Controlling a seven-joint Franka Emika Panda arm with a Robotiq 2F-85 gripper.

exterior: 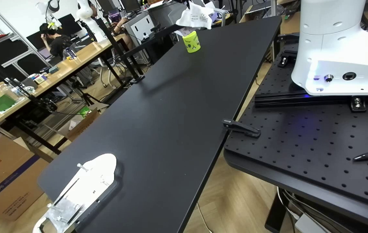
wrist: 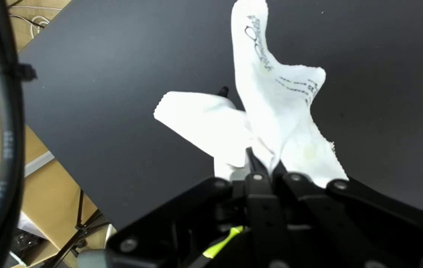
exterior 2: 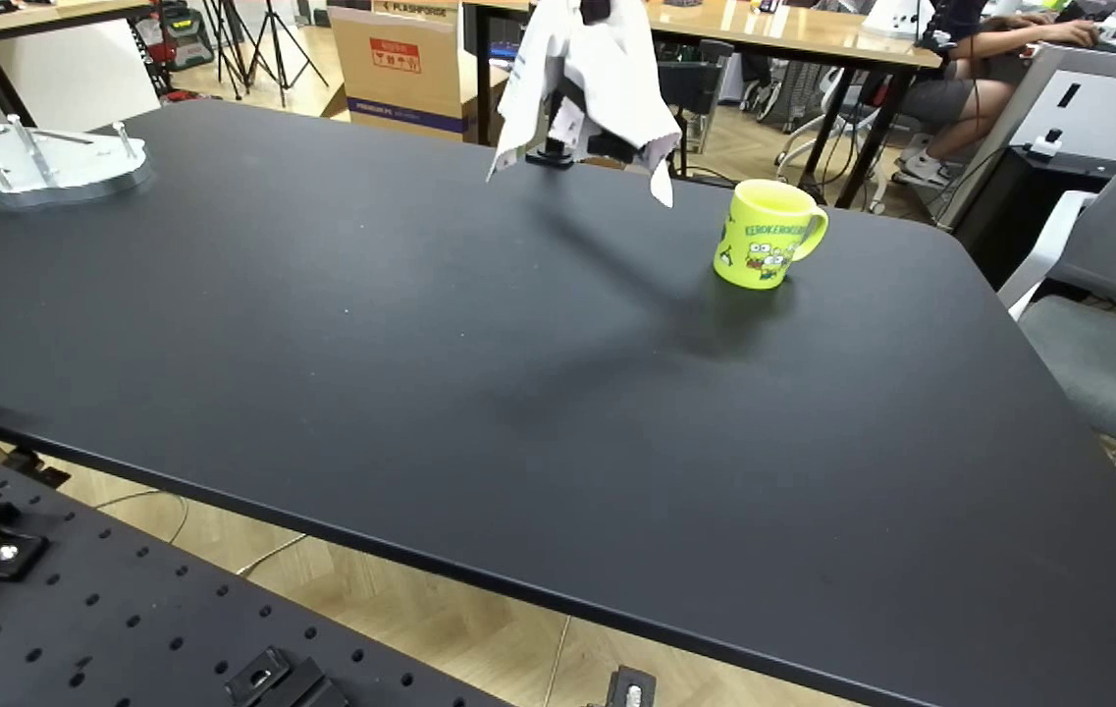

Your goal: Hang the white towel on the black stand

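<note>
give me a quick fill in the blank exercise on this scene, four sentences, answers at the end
The towel pinched in the gripper is mostly ____ in color.
The stand is ____.
In an exterior view, the handle of the yellow-green mug points toward the picture's ____ edge.
The number of mugs on the table is ____.

Missing words: white; black; right; one.

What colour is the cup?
The cup is bright yellow-green with little cartoon figures, clearest in an exterior view.

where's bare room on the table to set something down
The black table is bare between the yellow-green mug and robot-side edge, also between the white fixture and black stand. Crowded: beside that stand, where the white towel hangs.
</note>
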